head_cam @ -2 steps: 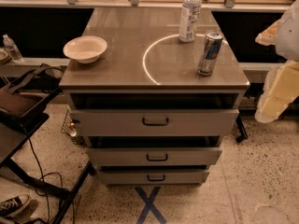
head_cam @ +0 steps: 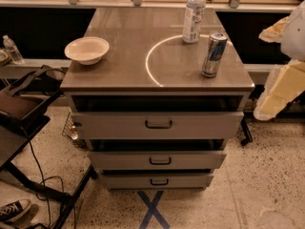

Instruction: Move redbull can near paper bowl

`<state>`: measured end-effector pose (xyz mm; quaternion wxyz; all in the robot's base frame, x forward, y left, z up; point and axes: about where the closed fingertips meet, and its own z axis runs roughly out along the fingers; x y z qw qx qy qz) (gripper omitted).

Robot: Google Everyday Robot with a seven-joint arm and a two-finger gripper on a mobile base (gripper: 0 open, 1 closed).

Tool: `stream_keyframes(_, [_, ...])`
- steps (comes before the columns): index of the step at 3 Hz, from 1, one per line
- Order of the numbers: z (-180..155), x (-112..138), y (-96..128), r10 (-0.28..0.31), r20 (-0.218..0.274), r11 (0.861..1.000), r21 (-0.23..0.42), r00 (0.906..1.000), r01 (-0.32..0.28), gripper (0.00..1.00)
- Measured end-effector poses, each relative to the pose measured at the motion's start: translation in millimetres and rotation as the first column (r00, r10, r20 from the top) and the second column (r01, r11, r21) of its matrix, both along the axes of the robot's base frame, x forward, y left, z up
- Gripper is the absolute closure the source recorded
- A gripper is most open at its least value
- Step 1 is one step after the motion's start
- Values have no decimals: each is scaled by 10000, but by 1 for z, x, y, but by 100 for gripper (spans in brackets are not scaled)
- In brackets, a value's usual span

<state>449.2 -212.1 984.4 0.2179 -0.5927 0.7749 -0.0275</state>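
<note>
The redbull can (head_cam: 213, 54), slim with blue and silver panels, stands upright near the right front of the cabinet top (head_cam: 128, 66). The paper bowl (head_cam: 86, 49), off-white and shallow, sits near the top's left edge, far from the can. The pale fingers of my open gripper show at the right edge of the view, beside the cabinet and above the level of its top. My gripper is empty and nothing holds the can.
A clear water bottle (head_cam: 194, 15) with a white label stands just behind the can. The cabinet's drawers (head_cam: 157, 124) are slightly pulled out. A dark chair and cables (head_cam: 24, 109) stand at the left. Another bottle (head_cam: 12, 50) is on a left shelf.
</note>
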Motion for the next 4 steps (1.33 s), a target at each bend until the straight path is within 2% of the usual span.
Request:
stream_keyframes(1, [-1,25,-3,16,1050,9881,1527,9945,-177,0])
stream_keyframes(2, [12,80,-14,-435,2842,9262,3709,9578,-680,0])
stream_keyframes(3, [14,115,-25,-867,3387,8674,4882,9369,-962,0])
stream_keyframes(4, [-6,160,-26,-1081,2646,7033,7017,9583,-1144,0])
